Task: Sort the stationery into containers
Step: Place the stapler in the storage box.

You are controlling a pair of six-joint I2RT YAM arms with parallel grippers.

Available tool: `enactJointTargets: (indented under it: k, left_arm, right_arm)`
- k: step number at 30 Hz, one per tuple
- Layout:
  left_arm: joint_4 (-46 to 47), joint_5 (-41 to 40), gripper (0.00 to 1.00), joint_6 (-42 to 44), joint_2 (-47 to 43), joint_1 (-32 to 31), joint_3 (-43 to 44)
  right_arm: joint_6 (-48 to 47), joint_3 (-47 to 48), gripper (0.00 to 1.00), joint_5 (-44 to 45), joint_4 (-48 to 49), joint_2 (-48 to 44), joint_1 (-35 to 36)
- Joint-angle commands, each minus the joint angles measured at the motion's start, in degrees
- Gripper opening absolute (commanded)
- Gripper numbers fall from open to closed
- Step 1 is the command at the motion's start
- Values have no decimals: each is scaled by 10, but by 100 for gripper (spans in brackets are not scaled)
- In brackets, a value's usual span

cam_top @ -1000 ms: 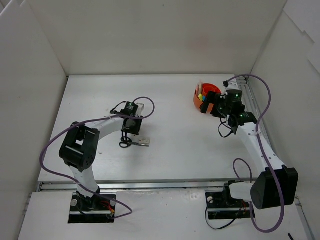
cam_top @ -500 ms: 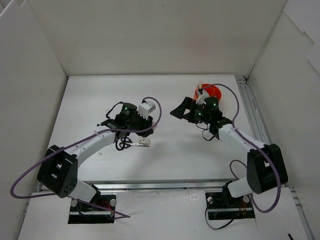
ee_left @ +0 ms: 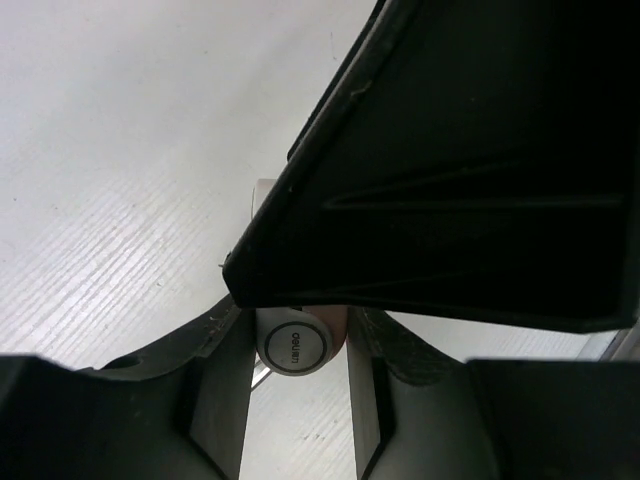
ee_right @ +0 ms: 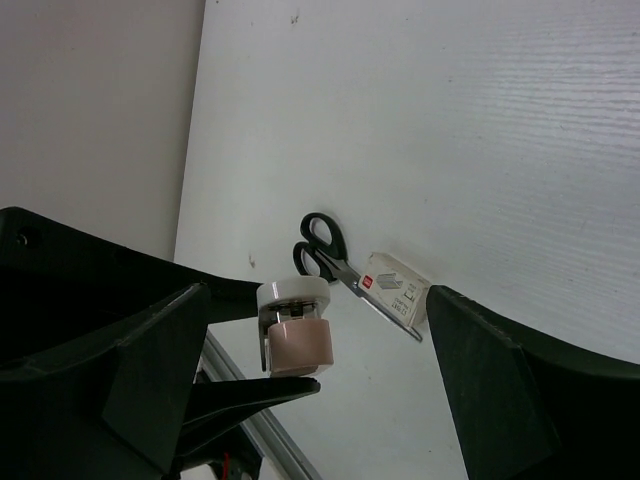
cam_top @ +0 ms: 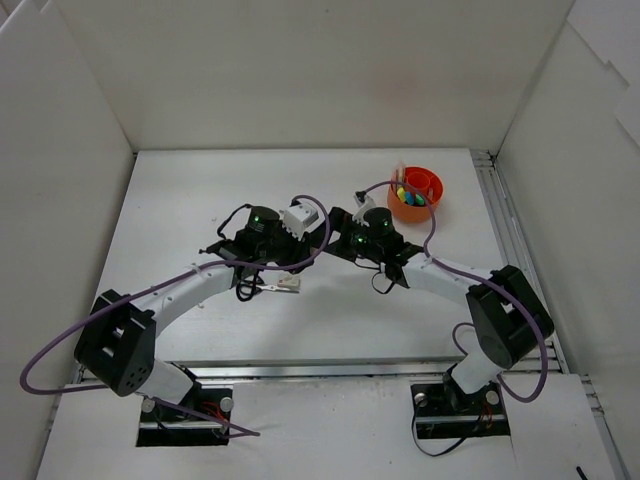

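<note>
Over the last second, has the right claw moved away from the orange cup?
Yes. The right gripper swung left across the view, away from the orange cup, which stayed put.

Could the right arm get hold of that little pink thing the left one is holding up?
Probably yes. The open right gripper faces the pink item, which the left gripper holds above the table with its pink end exposed. Nothing lies between them.

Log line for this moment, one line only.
left hand: shut on small pink item | right hand: open, near it, not touching | scissors: on table | orange cup: highlighters inside
</note>
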Motion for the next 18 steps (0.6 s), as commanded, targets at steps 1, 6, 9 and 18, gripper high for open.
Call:
enactJointTargets:
  k: [1, 6, 9, 18]
  left_arm:
    - [53, -19, 23, -6, -29, -3, 12]
    - [59, -20, 23, -9, -27, -3, 13]
    - [60, -18, 23, -7, -28, -3, 13]
    - [63, -21, 42, -13, -33, -3, 14]
  right_arm:
    - [28, 22, 85, 20, 52, -1, 7]
    - [26, 24, 55, 28, 52, -2, 17]
    - [18, 31, 38, 26, 52, 2, 23]
    - [-8, 34, 0, 35, 54, -12, 31]
